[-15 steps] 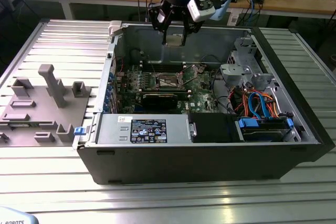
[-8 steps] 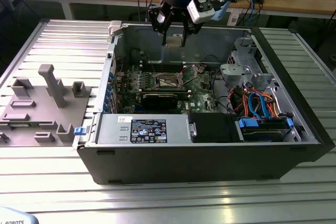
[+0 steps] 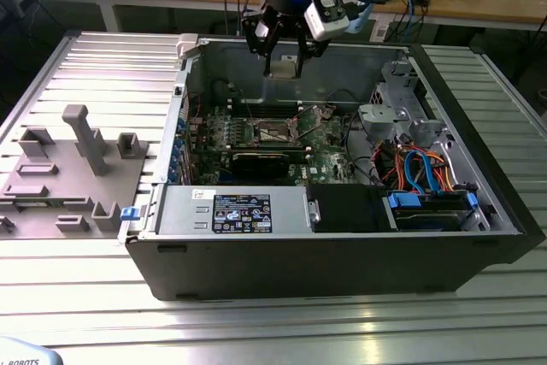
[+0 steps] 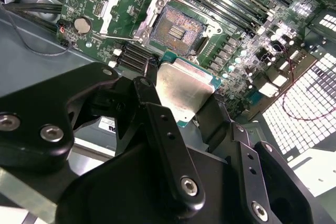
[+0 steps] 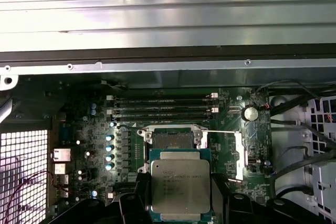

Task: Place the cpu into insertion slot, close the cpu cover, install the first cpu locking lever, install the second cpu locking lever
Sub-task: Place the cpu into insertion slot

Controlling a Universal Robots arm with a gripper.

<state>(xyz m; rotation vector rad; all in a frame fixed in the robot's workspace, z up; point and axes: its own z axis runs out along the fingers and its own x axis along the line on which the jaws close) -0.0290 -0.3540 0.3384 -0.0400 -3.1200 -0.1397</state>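
My gripper [image 3: 282, 59] hangs over the back part of the open computer case, shut on the cpu [image 3: 285, 66]. In both wrist views the cpu [image 4: 184, 90] [image 5: 180, 184] is a silvery square chip on a green base, pinched at two opposite edges by the black fingers [image 4: 149, 85]. It is above the green motherboard [image 3: 329, 147] and apart from it. The insertion slot [image 4: 176, 27] [image 5: 170, 140] lies bare and dark under the cpu, just ahead of it. The cpu cover [image 4: 118, 11] [image 5: 239, 153] is swung open to one side of the slot.
Long memory slots [image 5: 163, 109] run beside the socket. A grey drive cage [image 3: 397, 100] and coloured cables [image 3: 419, 168] fill the case at the exterior view's right. The power supply [image 3: 248, 211] sits at the front. A grey fixture block [image 3: 68, 168] stands outside the case at that view's left.
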